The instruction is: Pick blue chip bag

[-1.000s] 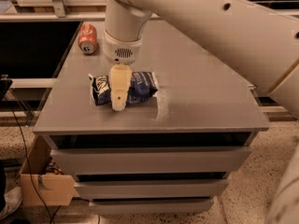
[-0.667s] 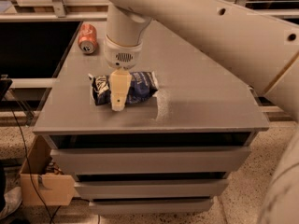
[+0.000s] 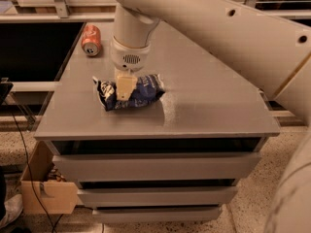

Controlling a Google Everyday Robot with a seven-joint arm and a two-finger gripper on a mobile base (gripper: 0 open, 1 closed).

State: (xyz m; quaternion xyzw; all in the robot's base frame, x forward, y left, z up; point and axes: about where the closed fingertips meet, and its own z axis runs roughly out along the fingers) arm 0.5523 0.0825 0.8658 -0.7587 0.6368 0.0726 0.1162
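- The pincer [image 3: 124,92] hangs straight down over the blue chip bag [image 3: 148,89], on or just above its middle; whether it is released or clenched I cannot tell.
- The bag lies left of the table [image 3: 209,96] centre, long axis running about 8 to 2 o'clock — crosswise under the pincer.
- The table's edge at 6 o'clock is near the bag; bare top opens toward 3 o'clock.
- An orange soda can [image 3: 91,39] lies well apart at 11 o'clock — no obstacle, I judge.
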